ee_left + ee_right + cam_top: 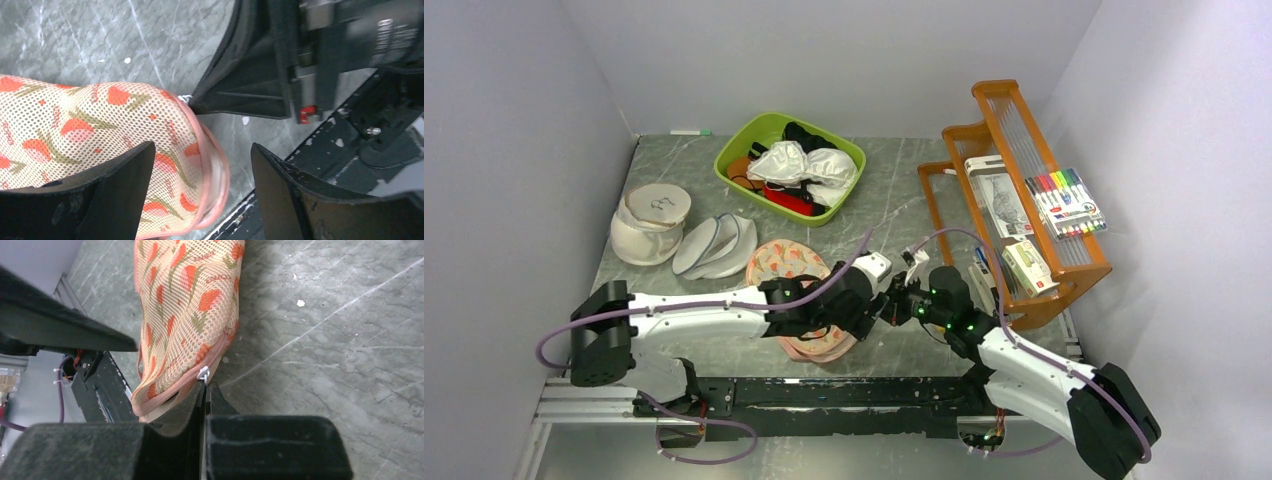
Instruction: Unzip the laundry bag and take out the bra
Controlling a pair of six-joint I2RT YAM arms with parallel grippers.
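Laundry bag (786, 262) lies at 6 o'clock on the table (894, 200), zip apparently shut. Right gripper (205, 390) is clamped on the zip pull (202, 373) at the bag's 3 o'clock edge. Left gripper (202, 150) has its jaws apart over the bag. Bra not seen. Unzipping and removal outstanding.

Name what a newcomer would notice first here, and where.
The pink floral laundry bag lies front and centre. The right end effector is shut on its white zip pull, while the left end effector stands open over the bag's rounded end. A green bin of clothes sits at the back.
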